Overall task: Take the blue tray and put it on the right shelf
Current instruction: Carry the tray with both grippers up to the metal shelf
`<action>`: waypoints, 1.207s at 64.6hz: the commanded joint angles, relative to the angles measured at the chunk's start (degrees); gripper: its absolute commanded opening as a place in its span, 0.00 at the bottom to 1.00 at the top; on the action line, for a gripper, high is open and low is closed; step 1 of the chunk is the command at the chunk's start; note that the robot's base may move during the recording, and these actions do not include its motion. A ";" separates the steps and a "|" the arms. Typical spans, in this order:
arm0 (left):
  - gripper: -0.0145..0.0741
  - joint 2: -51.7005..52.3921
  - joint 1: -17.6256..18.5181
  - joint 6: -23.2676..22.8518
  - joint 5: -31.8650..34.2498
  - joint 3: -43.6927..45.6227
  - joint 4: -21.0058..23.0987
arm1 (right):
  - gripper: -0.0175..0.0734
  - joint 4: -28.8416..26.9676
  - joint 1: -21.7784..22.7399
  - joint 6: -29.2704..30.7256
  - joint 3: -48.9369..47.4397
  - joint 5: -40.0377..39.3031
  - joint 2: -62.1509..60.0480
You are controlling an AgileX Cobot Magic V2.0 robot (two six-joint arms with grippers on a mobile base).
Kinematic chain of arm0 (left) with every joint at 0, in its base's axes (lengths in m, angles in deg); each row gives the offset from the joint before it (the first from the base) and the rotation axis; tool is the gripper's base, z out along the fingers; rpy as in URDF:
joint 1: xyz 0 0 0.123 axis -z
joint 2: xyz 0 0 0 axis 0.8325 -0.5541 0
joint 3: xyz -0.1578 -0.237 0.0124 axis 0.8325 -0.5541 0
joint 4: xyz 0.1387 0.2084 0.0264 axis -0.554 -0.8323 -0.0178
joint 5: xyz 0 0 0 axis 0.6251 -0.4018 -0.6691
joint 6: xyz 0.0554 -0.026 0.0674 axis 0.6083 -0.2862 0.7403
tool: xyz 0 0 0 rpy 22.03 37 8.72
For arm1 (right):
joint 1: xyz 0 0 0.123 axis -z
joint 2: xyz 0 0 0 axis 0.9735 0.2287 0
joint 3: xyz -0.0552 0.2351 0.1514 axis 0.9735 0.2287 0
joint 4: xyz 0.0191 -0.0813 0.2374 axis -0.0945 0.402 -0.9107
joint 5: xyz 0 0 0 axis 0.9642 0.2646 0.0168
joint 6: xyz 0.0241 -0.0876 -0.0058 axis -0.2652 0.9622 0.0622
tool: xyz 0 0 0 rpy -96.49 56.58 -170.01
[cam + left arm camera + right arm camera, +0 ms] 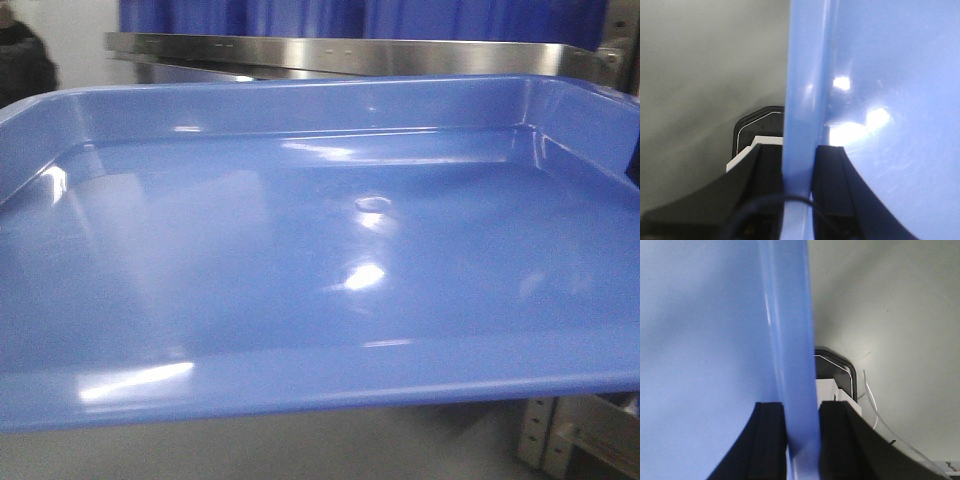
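Our left hand (799,167) and right hand (802,412) are each closed tight on the rim of the blue tray (300,250). At 12 o'clock behind it we see the steel shelf (350,55).

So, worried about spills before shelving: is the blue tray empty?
Empty: the blue tray shows only its bare glossy floor and light reflections, nothing lying inside.
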 commanded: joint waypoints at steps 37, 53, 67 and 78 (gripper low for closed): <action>0.16 1.11 0.26 -1.63 -0.22 1.37 -1.37 | 0.39 1.68 0.11 -0.97 -1.44 -0.07 -1.51; 0.16 1.11 0.26 -1.63 -0.22 1.37 -1.37 | 0.39 1.68 0.11 -0.97 -1.44 -0.07 -1.51; 0.16 1.11 0.26 -1.63 -0.22 1.37 -1.49 | 0.39 1.68 0.11 -0.97 -1.44 -0.07 -1.51; 0.16 1.11 0.26 -1.63 -0.22 1.37 -1.49 | 0.39 1.68 0.11 -0.97 -1.44 -0.07 -1.51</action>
